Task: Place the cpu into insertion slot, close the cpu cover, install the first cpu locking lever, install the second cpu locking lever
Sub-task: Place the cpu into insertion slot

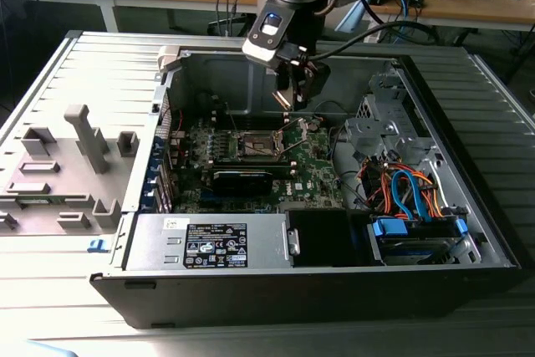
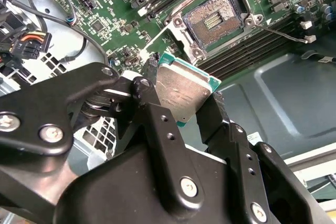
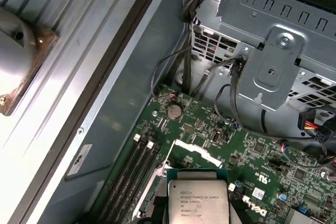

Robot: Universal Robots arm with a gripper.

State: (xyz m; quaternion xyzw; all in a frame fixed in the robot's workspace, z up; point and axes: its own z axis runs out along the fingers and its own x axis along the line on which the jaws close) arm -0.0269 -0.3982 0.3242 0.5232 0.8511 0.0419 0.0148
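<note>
Gripper (image 2: 181, 100) fingers grasping cpu (image 2: 181, 85) by its edges, held above green board (image 2: 105, 3), apart from insertion slot (image 2: 216, 18), slot's contacts exposed, inside open case (image 1: 351, 290)

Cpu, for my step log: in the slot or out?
Out. The gripper holds the cpu away from the slot, whose contacts lie bare.

Clear air lies between the insertion slot (image 2: 215, 17) and the gripper (image 2: 182, 104) clamping the cpu (image 2: 184, 85) above and to one side of it. Beside the slot a thin lever (image 2: 286, 32) juts out; a black card (image 1: 242, 180) lies near, a drive cage (image 1: 384, 119) and cables (image 1: 405, 186) farther off
</note>
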